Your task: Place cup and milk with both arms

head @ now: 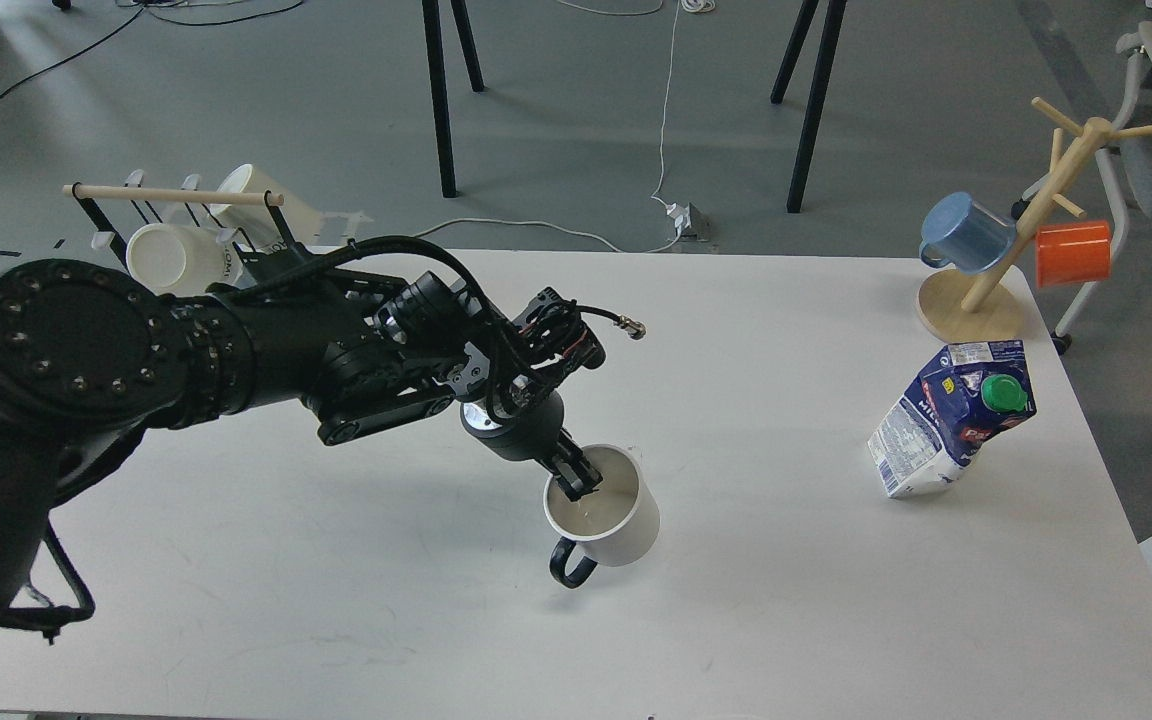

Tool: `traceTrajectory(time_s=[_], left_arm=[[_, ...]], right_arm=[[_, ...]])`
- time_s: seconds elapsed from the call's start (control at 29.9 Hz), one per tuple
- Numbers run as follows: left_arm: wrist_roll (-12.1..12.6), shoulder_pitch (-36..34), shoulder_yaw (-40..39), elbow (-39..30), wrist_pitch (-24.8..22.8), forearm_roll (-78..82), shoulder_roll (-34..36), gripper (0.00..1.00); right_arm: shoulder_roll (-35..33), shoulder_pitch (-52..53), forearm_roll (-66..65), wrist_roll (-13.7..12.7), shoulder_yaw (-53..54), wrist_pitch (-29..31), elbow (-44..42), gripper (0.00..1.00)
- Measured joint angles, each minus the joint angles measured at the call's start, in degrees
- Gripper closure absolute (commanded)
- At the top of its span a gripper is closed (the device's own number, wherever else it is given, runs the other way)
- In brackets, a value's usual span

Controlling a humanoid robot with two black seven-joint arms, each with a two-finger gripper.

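milk (946, 425) label – "MIL", rest unreadable

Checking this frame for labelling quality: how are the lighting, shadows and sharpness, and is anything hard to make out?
Head view: soft, even light; the white table shows no harsh glare. The cream-white mug with a black handle and the blue-and-white milk carton with a green cap cast only faint shadows and look sharp. The left gripper is dark against the mug's rim, so its jaws blur together.

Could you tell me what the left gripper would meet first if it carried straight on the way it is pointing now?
The left gripper points down into the cream-white mug with the black handle, fingers at its rim. Going straight on, it would probably meet the mug's pale inside first, though depth is hard to judge from this single view.
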Motion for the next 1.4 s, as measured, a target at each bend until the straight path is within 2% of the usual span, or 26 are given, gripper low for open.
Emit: traceTrajectory(time_s=[0.43,0.84,0.94,1.0,1.04,1.17,1.3,1.37,1.4], left_arm=[[0.00,0.68,0.16,0.01,0.00,0.00,0.00,0.89],[0.00,1.11,-0.10,-0.07,0.00,0.00,0.00,0.77],[0.00,1.33,-0.10,-0.07,0.00,0.00,0.00,0.66],[0.00,1.37,-0.11,-0.08,0.00,0.00,0.00,0.39],[0.00,1.38,-0.14,-0.08,0.00,0.00,0.00,0.30],[0.00,1.38,-2.09,-0.08,0.00,-0.39,0.00,0.24],[0.00,1.46,-8.07,-0.08,0.00,-0.88,0.00,0.18],[0.00,1.53,-11.62,-0.08,0.00,-1.02,0.13,0.07],[-0.02,1.55,-13.19,-0.08,0.00,-1.08,0.55,0.06]], right_arm=[[0.00,0.00,0.00,0.00,0.00,0.00,0.01,0.00],[0.00,-0.03,0.00,0.00,0.01,0.00,0.01,0.00],[0.00,-0.29,0.00,0.00,0.05,0.00,-0.01,0.00],[0.00,-0.45,0.00,0.00,0.07,0.00,-0.01,0.00],[0.00,-0.51,0.00,0.00,0.07,0.00,-0.01,0.00],[0.00,-0.55,0.00,0.00,0.20,0.00,-0.01,0.00],[0.00,-0.55,0.07,0.00,0.47,0.00,0.12,0.00],[0.00,-0.42,0.08,0.00,0.62,0.00,0.17,0.00],[0.00,-0.33,0.08,0.00,0.65,0.00,0.19,0.00]])
